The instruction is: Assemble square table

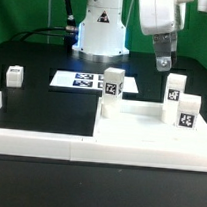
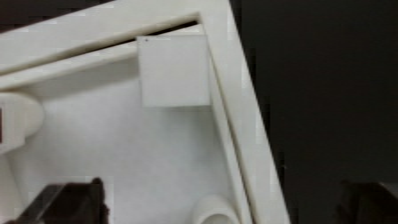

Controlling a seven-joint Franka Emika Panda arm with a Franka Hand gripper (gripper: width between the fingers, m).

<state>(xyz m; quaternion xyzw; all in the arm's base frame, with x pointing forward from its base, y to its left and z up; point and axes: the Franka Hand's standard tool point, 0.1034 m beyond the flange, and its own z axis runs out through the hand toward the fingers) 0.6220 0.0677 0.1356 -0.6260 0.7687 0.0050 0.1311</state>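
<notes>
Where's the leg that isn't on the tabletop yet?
In the exterior view, the loose leg stands alone at far left, left of the marker board.

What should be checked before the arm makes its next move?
1. Gripper open, holding nothing: ok.
2. Tabletop lying flat: ok.
3. Leg nearest the gripper upright: ok.
4. That leg screwed in tight: cannot tell.
5. Lone leg fitted to the tabletop: not ok, it stands apart from it.
</notes>
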